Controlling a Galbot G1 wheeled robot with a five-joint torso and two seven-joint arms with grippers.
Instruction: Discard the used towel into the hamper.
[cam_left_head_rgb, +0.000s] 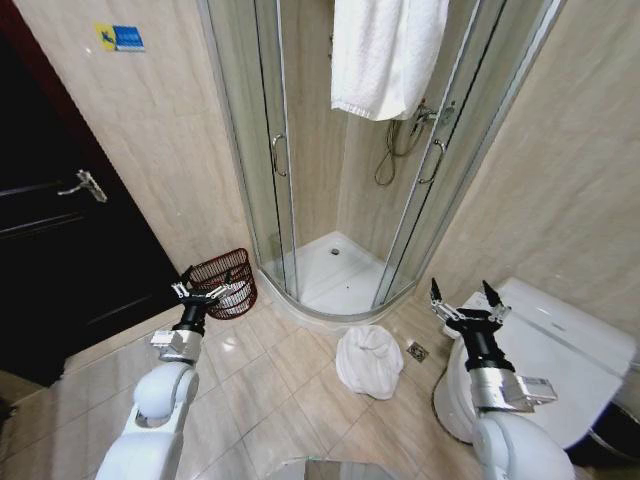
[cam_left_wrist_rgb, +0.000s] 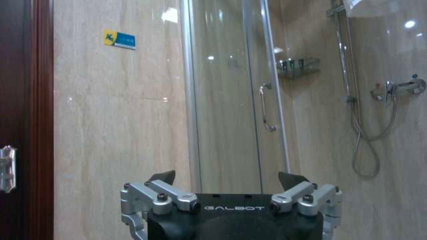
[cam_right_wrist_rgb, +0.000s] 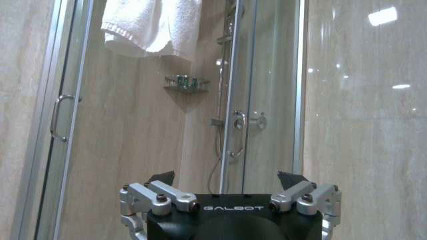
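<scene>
The used towel (cam_left_head_rgb: 369, 361) lay crumpled on the glossy tile floor (cam_left_head_rgb: 290, 385) before the shower, soft white terry. The slatted wicker hamper (cam_left_head_rgb: 224, 281) stood left, by the wall. Both end effectors, left (cam_left_head_rgb: 205, 291) and right (cam_left_head_rgb: 466, 303), were raised, released, empty. Advised: pinch a central fold, lift clear.

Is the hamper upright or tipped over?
Upright. The hamper stands upright by the wall by the shower, its open mouth facing up; contents cannot be told.
</scene>
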